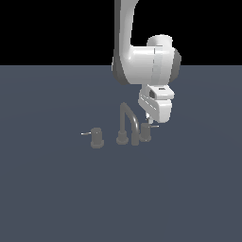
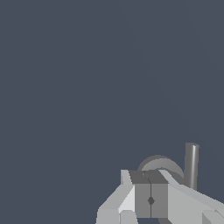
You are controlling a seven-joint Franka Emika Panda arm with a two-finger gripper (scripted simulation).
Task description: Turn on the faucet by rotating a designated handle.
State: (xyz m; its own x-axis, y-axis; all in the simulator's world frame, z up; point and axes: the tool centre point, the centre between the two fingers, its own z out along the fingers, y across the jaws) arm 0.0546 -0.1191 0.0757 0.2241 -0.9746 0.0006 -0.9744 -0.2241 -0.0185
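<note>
- My gripper (image 1: 150, 120) hangs fingers pressed together, just above the handle (image 1: 145, 133) beside the faucet (image 1: 128, 124) spout
- I should push its thin lever (image 1: 154, 126) sideways, gently, around the knob

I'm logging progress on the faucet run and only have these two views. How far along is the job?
Done: the approach. The gripper has reached the handle at the exterior view's right of the faucet.

In hand: making contact. In the wrist view the fingers look pressed together just beside the knob and its lever.

Left: whether any rotation has happened cannot be told, so turning it seemingly remains.
</note>
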